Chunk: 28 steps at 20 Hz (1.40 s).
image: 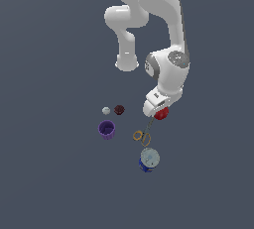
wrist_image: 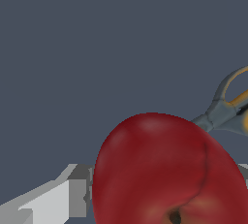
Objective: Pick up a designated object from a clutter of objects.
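Franka gripper (image: 158, 108) down over the red apple (image: 161, 113), which sits tucked under the hand at the tip end of the yellow-handled scissors (image: 142, 135). In the wrist view the apple (wrist_image: 167, 169) fills the lower right of the frame, stem dimple showing, w/ one pale finger (wrist_image: 53, 201) alongside it and a grey sliver on the far side that may be the other finger. Finger looks right against the fruit, but whether the jaws have clamped or only bracket it can't be told from here; no clear gap, no clear squeeze.

Progress, as a judgement: approach done, hand in place round the target. Grasp itself unconfirmed. Whether the apple is clear of the dark floor (image: 49, 173) isn't plain either; it reads as at or near floor level. Lift looks left to do.

Arm pose: white links drop from above, wrist bent so the hand points down and slightly toward the scissors.

Rest of clutter, relative to the apple: dark maroon ball (image: 119, 109) and tiny white ball (image: 106, 110) off to the exterior view's left, purple cup (image: 106, 129) just below those, blue can w/ silver top (image: 148, 159) beyond the scissor handles. All apart from the hand.
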{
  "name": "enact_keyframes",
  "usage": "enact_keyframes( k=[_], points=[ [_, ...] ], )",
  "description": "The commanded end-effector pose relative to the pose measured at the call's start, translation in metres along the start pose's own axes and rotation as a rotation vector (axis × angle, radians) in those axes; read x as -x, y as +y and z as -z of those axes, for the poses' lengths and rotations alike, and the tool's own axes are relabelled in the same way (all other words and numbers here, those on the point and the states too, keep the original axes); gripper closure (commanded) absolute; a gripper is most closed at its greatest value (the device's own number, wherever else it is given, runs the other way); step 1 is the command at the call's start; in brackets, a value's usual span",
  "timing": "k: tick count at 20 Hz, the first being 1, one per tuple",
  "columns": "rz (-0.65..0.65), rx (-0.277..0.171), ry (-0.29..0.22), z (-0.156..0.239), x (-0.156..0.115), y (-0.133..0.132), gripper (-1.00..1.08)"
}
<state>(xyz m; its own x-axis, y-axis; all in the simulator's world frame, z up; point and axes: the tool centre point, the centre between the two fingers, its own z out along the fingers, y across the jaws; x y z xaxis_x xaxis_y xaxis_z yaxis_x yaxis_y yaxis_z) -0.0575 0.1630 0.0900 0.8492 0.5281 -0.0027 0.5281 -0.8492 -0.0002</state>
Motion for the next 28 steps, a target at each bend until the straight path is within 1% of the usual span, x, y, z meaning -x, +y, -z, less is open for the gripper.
enact_keyframes(
  k=[1,6,23,28],
  points=[
    [0.0,0.0,0.003,0.017,0.004,0.017,1.08],
    [0.0,-0.001,0.003,0.056,0.016,0.058,1.08],
    [0.001,-0.004,0.005,0.204,0.058,0.216,1.08],
    [0.0,-0.002,0.004,0.243,0.068,0.258,1.08]
  ],
)
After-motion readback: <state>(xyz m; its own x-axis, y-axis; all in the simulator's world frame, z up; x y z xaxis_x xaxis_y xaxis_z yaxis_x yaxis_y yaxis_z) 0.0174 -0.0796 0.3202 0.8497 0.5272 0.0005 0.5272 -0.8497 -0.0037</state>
